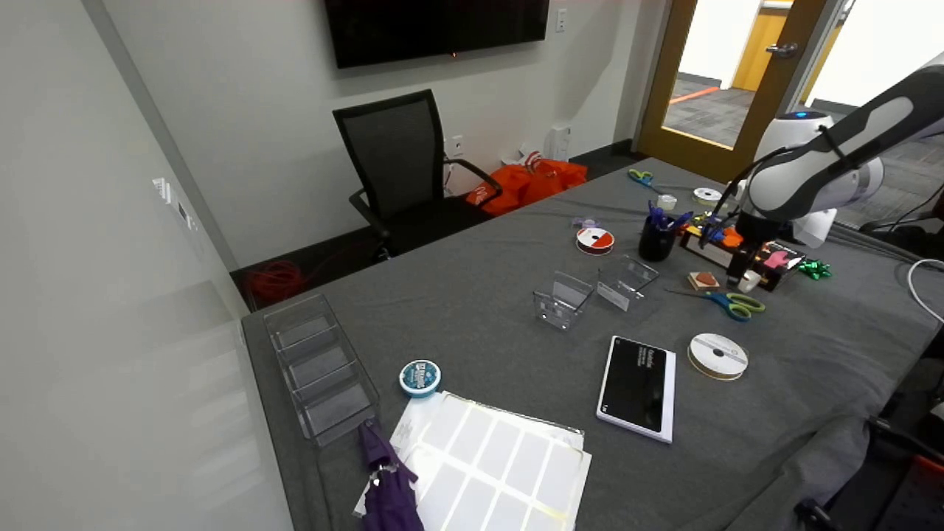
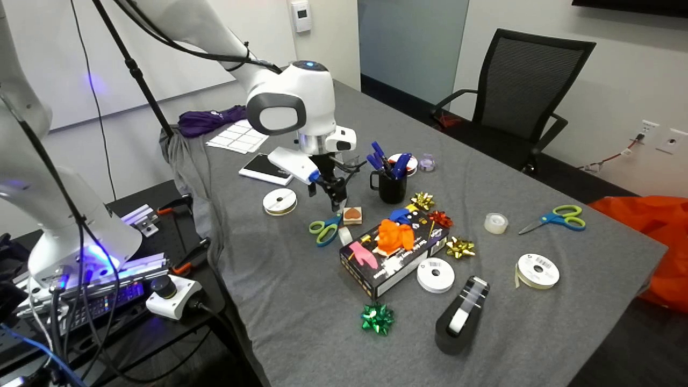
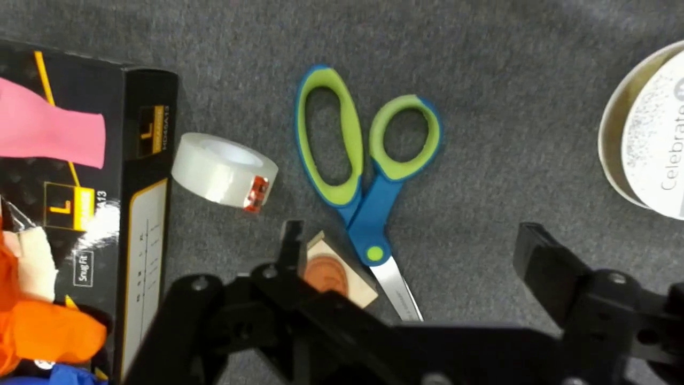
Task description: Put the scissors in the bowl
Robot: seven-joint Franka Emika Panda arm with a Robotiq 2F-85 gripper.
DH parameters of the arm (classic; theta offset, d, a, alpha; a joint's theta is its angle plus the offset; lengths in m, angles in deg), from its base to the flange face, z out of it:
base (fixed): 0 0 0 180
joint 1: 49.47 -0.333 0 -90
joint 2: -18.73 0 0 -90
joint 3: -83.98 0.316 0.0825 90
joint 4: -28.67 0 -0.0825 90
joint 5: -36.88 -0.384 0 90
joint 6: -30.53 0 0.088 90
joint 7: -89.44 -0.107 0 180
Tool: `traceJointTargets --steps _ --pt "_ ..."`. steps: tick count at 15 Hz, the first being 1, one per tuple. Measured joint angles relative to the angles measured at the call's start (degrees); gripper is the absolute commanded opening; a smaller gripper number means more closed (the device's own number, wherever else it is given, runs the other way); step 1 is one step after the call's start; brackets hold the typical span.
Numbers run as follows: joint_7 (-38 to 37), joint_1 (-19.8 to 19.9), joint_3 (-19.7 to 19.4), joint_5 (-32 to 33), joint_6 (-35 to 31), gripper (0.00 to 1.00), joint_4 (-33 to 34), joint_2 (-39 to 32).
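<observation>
Scissors (image 3: 374,214) lie on the grey-covered bench (image 2: 301,322), beneath the hand (image 3: 411,232). A black box (image 3: 115,179) lies near the hand. Spread wide and holding nothing, the hand's fingers (image 3: 545,267) flank the scissors' joint in the wrist view, probably to close there. Well apart from the hand is the ribbon spool (image 1: 594,240), round, red and white. A stamp (image 3: 342,272), partly behind one finger, might get pinched too.
</observation>
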Motion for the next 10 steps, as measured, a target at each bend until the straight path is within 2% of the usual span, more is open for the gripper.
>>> traceJointTargets --steps 10 --pt "5.88 5.09 3.11 -0.74 -2.96 1.00 3.26 -4.54"
